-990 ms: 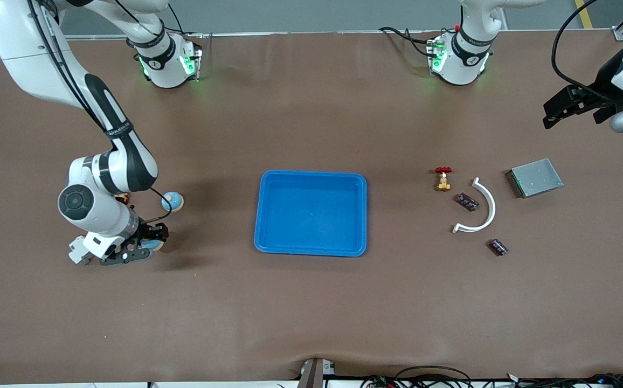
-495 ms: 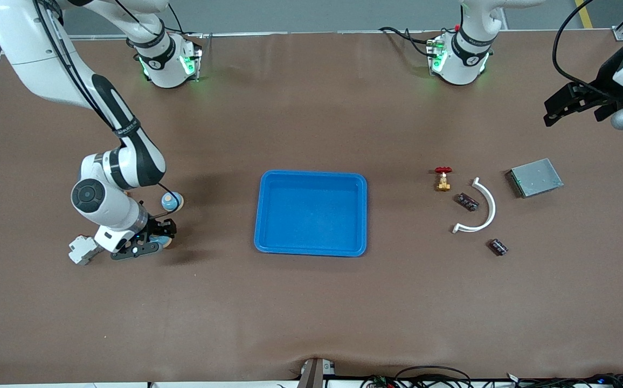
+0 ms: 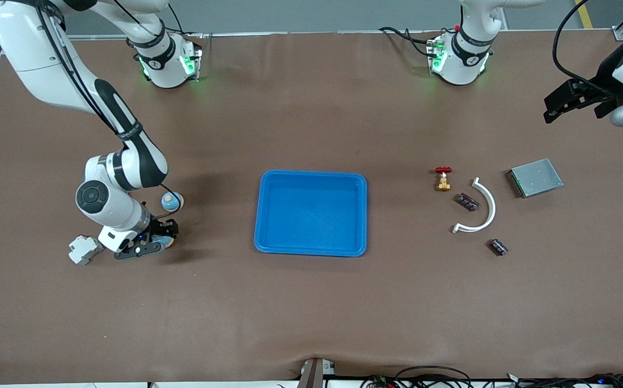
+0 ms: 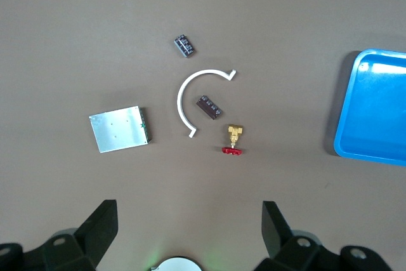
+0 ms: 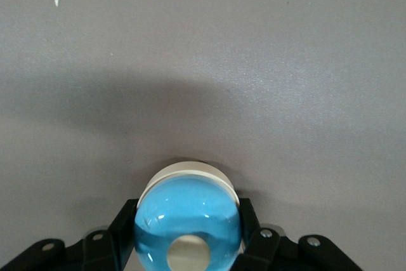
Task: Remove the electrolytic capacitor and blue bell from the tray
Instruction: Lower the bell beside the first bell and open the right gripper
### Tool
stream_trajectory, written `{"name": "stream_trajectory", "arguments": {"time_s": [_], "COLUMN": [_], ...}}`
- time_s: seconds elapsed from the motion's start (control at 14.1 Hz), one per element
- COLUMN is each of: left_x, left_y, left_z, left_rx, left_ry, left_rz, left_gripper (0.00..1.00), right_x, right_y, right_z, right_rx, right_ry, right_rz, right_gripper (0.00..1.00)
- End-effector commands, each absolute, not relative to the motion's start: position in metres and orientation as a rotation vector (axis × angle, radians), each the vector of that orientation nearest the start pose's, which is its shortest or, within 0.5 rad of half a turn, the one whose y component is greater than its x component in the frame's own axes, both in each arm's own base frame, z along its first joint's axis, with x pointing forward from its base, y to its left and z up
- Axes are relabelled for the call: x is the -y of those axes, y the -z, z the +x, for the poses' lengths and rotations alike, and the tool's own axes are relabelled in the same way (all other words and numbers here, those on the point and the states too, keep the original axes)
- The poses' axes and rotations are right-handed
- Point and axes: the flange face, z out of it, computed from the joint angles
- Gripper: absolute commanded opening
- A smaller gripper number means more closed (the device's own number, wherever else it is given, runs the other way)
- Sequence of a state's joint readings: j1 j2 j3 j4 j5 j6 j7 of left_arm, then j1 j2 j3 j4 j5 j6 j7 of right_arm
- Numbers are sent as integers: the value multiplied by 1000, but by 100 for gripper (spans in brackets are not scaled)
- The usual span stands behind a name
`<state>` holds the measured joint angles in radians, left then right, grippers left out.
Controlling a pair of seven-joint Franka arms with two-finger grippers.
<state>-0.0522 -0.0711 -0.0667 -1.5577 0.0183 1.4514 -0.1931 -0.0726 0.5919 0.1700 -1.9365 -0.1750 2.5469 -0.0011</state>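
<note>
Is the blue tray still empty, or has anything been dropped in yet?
Empty. The front view shows only bare floor inside the blue rectangular plastic tray; the right pincer holds the blue dome-shaped bell outside it.

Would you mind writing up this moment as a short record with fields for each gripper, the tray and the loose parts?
right gripper: low at the right arm's end of the table, shut on a blue bell
second bell: on the table beside that gripper, farther from the front camera
left gripper: open, waiting high over the left arm's end of the table
blue tray: mid-table, nothing in it
capacitors: one inside the white arc, one nearer the front camera
other parts: valve, metal plate, white block
</note>
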Motion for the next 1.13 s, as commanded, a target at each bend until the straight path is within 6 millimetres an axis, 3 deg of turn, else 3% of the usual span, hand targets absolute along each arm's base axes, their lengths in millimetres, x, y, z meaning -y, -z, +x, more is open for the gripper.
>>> {"name": "stream_trajectory", "arguments": {"time_s": [0.0,0.71,0.78,0.85,1.06], "left_x": [60,60,60,59,59], "left_y": [-663,-666,-667,-667,-663], "left_z": [506,504,503,503,506], "left_rx": [102,114,112,115,116], "left_ry": [-65,-54,-52,-49,-54], "left_rz": [-3123,-3122,-3121,-3118,-3111], "left_gripper": [100,100,100,100,100], "right_x": [-54,-50,-52,-49,-50], "right_y": [-183,-165,-165,-165,-165], "right_z": [621,620,620,620,620], "right_rx": [365,346,342,330,321], "right_ry": [70,60,63,65,62], "right_rz": [-3133,-3136,-3135,-3136,-3136], "right_gripper": [0,0,60,100,100]}}
